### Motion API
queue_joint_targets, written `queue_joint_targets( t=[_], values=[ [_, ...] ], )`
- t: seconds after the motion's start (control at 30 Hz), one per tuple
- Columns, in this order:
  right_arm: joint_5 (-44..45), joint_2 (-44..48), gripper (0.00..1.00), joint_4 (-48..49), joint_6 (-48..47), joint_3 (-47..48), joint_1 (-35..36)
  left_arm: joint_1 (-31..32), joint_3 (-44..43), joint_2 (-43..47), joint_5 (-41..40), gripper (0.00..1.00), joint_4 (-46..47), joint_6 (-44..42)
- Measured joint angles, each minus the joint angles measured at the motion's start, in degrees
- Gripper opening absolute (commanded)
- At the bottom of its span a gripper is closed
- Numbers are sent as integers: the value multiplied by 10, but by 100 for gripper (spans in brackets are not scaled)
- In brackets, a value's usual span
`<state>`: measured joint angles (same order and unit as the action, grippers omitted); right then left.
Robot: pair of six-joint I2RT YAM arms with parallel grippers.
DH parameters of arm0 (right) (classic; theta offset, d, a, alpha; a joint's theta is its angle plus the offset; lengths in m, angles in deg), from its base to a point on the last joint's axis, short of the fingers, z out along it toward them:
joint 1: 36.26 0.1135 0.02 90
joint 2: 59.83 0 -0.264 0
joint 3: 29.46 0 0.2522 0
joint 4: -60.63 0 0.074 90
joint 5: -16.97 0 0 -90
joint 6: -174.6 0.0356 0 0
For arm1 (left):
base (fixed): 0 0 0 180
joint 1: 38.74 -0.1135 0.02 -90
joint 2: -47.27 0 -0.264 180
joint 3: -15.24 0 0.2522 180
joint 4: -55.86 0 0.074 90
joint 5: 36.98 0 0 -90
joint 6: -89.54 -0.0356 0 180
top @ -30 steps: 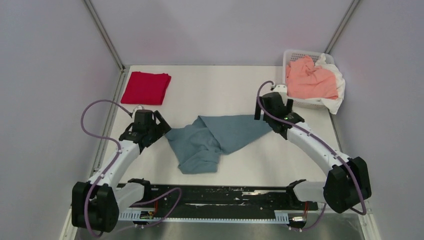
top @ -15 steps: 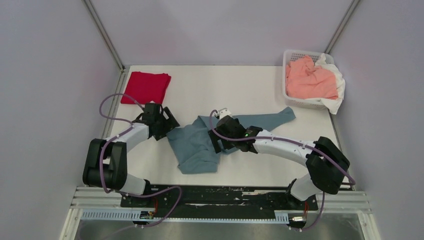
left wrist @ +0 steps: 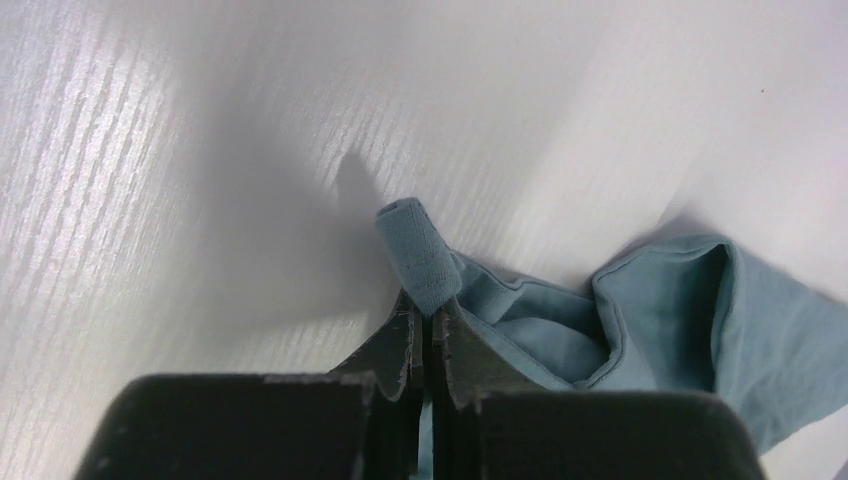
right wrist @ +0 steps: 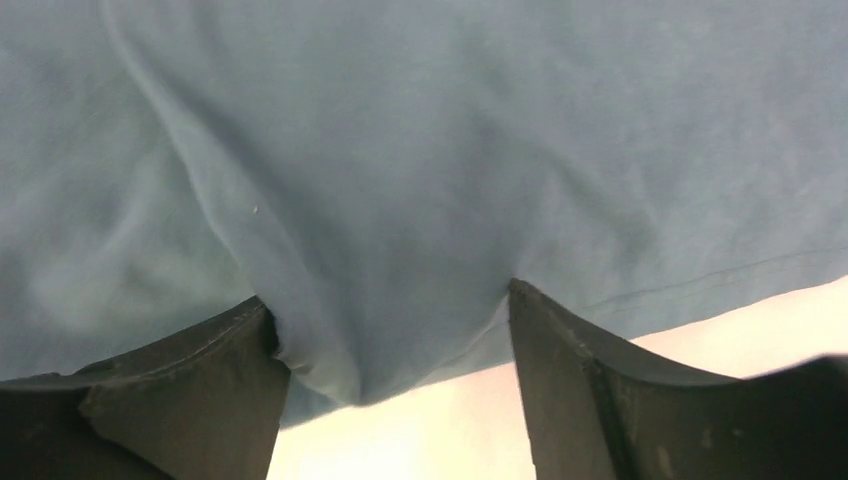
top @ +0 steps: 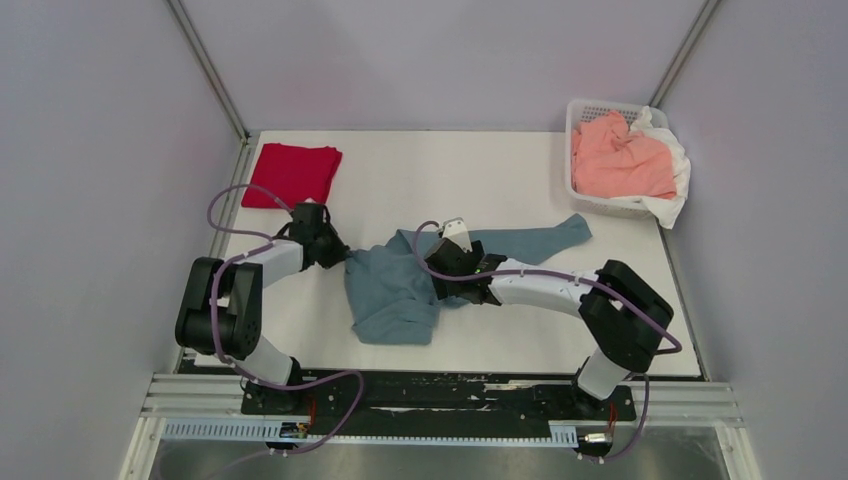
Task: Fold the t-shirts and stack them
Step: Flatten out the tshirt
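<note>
The blue shirt (top: 395, 290) lies crumpled on the table (top: 500, 170), between your two grippers. Your right gripper (right wrist: 390, 300) stands apart astride a bunched fold, so closing here may catch several layers. Your left gripper (left wrist: 428, 318) is clamped on a thin hem (left wrist: 415, 250) at its very tips, and a pull could slip it free.

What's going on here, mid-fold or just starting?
Just starting. Both arms are on a teal t-shirt lying crumpled in the middle. The left gripper is shut on the shirt's left edge, pinching a hem. The right gripper is down on the shirt's middle, fingers apart with fabric bunched between them, not clamped. A red t-shirt lies folded at the far left corner. A salmon-pink t-shirt sits in the white basket at the far right.
</note>
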<state>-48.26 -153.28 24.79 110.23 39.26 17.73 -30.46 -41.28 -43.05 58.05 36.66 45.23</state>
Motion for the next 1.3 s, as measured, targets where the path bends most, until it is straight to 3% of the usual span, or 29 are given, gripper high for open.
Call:
queue_joint_targets(
  t=[0.23,0.47,0.6,0.87,0.97,1.1,1.3],
  values=[
    [81,-43,2,1,21,25,0,0,31,38,-30,0,6,-2],
    [180,-14,0,0,33,31,-4,1,31,104,-80,0,-22,-7],
    [211,30,0,-1,20,45,-41,2,29,166,-110,0,-21,-9],
    [236,156,0,63,-146,100,-83,2,-42,307,-153,0,-43,-33],
    [209,226,0,88,-211,117,-80,2,-62,395,-156,0,-47,-46],
    [110,352,0,109,-300,124,-79,3,-97,527,-142,0,-60,-64],
    [-54,465,0,89,-347,190,-77,3,-163,663,-83,0,-67,-82]
  ],
)
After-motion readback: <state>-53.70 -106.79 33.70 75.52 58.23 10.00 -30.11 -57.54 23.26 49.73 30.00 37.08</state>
